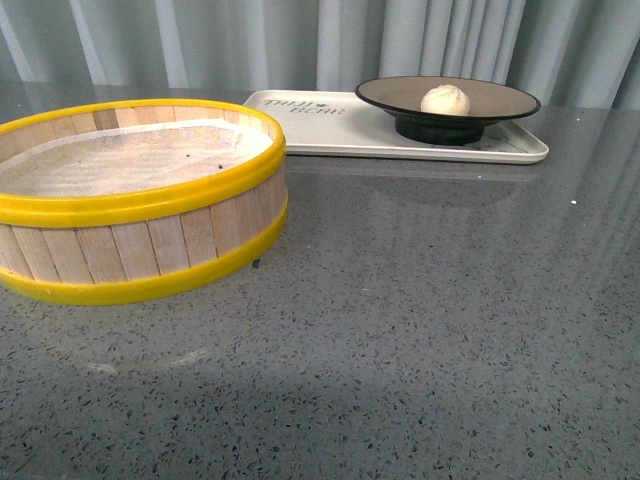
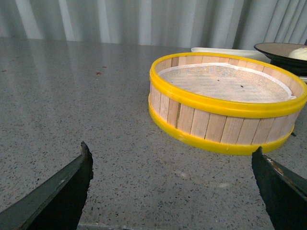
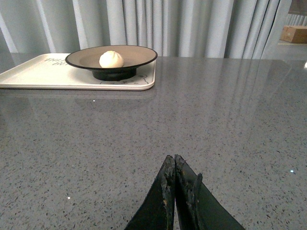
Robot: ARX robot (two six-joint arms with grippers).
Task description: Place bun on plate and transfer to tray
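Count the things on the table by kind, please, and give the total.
Bun: 1
Plate: 1
Tray: 1
Steamer basket: 1
Total: 4

Grey lettering on the tray (image 1: 300, 108) (near its left end) is too blurred to read.

The grey speckled table (image 1: 420, 300) carries a steamer basket (image 1: 140, 200) near left and the tray (image 1: 400, 135) far right
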